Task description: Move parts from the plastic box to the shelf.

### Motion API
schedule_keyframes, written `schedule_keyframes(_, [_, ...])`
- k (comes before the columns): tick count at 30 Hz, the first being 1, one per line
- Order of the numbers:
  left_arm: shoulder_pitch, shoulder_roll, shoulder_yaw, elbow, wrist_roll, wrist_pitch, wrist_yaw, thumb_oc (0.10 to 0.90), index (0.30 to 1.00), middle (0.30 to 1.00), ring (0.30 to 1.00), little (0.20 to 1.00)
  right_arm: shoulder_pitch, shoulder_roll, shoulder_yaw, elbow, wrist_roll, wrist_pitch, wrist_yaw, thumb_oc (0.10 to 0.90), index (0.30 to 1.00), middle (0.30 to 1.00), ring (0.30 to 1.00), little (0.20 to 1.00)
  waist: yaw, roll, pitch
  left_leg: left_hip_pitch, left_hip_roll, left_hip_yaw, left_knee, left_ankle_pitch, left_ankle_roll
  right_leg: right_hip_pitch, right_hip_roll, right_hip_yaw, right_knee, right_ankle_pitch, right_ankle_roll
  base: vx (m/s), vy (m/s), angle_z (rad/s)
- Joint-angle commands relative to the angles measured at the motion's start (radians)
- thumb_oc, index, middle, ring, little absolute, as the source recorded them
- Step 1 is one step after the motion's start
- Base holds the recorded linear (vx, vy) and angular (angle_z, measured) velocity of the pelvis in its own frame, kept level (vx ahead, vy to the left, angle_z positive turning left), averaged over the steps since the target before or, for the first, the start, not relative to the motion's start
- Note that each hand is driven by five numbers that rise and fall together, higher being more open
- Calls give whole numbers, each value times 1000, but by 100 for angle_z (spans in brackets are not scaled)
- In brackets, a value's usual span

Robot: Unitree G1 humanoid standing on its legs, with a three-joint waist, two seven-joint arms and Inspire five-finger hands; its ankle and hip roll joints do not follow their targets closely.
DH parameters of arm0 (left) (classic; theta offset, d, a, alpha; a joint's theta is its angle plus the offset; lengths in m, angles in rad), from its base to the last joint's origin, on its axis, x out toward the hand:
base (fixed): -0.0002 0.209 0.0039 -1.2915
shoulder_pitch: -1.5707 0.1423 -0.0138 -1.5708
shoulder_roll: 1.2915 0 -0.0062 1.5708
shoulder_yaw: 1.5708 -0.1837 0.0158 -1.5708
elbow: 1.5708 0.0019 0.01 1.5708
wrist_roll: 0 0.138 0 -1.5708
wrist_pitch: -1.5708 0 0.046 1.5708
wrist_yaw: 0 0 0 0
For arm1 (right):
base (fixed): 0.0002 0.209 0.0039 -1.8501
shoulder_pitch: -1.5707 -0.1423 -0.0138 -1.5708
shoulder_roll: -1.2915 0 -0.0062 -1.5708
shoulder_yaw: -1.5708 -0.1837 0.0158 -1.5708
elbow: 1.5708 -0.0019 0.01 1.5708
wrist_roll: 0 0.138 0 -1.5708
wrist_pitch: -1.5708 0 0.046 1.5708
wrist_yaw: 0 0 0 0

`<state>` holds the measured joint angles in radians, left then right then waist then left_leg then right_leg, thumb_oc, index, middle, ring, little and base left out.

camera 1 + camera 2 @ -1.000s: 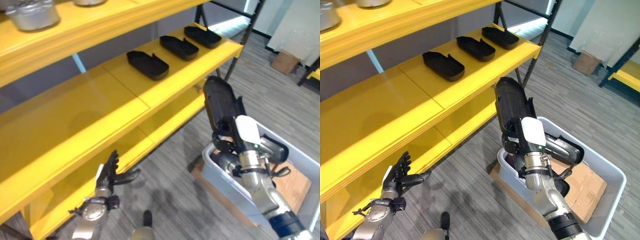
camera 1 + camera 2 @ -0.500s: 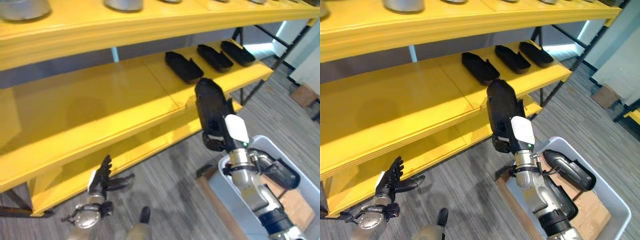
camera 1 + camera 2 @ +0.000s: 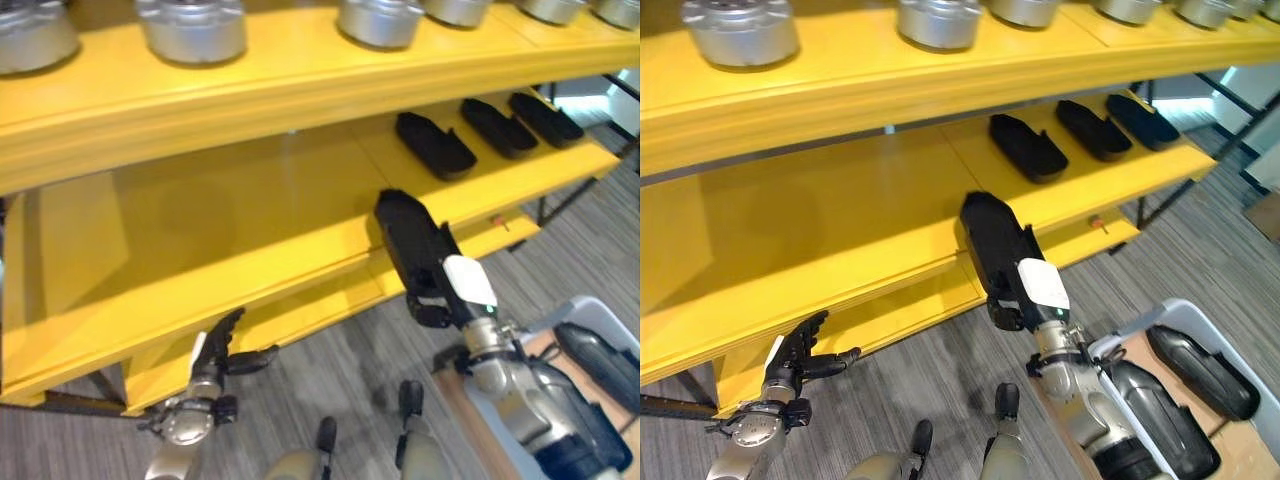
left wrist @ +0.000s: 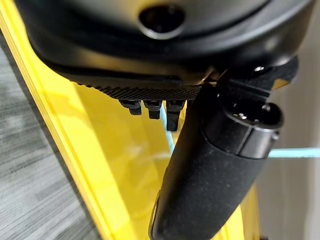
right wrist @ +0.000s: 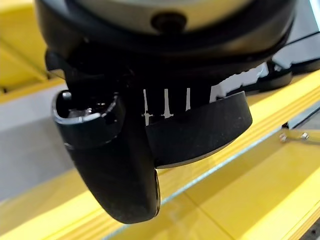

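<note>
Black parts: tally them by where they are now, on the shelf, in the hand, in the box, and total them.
On the middle shelf: 3 black parts
In the right hand: 1
In the plastic box: 2 in view
Total: 6

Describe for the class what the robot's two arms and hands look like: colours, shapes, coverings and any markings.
Both arms are silver-grey metal with rounded segments and black joint rings. The left hand is dark, with slim fingers, a thumb and a small white patch on its edge. The right hand is also dark and carries a white rectangular cover on its thumb. Close up, each palm is glossy black moulded plastic with a ribbed rubbery strip.
</note>
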<state>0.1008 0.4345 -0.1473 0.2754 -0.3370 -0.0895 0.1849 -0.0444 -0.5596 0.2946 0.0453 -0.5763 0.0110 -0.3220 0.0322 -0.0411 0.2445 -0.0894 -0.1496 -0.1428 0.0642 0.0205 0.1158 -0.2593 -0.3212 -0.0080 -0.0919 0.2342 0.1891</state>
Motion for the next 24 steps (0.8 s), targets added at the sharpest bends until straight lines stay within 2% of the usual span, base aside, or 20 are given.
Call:
schedule_keyframes(1, [-79,35,16,-91,42,-100,-4,900,1000,1000,1000,1000,-152,-23,-134,-94,21,-70,-81,400,300,300,300,300,2,-84,-70,104,91,-49,43,-178,-86,79,-32,-52,89,44,37,198,-214,86])
schedule_keyframes(2, [-75,34,17,-91,44,-99,-3,900,1000,1000,1000,1000,-149,-22,-136,-97,25,-75,-82,400,300,300,300,300,-1,-87,-74,108,98,-55,48,-185,-90,84,-25,-56,100,36,42,207,-271,82])
schedule_keyframes(6, [-48,35,39,-108,19,-100,6,900,1000,1000,1000,1000,-161,-26,-125,-99,51,-91,-79,400,300,300,300,300,4,-73,-84,150,188,-73,30,-198,-121,88,41,-121,173,-76,21,220,-298,38])
schedule_keyframes(8, [-23,38,54,-125,3,-101,11,900,1000,1000,1000,1000,-159,-31,-123,-96,66,-99,-76,400,300,300,300,300,9,-65,-90,177,255,-87,-9,-177,-144,94,83,-155,218,-140,1,180,-320,16])
schedule_keyframes(10, [-17,40,57,-130,-1,-102,11,900,1000,1000,1000,1000,-163,-34,-120,-92,72,-100,-78,400,300,300,300,300,9,-60,-94,185,278,-94,-32,-165,-153,90,96,-169,237,-157,-5,105,-194,39])
schedule_keyframes(12, [-4,40,58,-142,-12,-102,12,900,1000,1000,1000,1000,-176,-50,-115,-82,87,-107,-81,400,300,300,300,300,19,-50,-103,190,338,-106,-88,-113,-180,82,130,-194,270,-200,-24,147,-293,44])
schedule_keyframes(20, [-1,33,40,-146,-31,-101,15,900,1000,1000,1000,1000,-213,-69,-103,-80,103,-118,-96,400,300,300,300,300,33,-26,-117,156,401,-134,-149,-34,-218,65,168,-236,321,-256,-57,55,-120,10])
schedule_keyframes(24, [-2,27,31,-146,-36,-101,13,900,1000,1000,1000,1000,-231,-80,-95,-91,105,-124,-101,400,300,300,300,300,42,-16,-118,128,414,-154,-151,-4,-234,71,177,-262,331,-275,-71,33,-92,41])
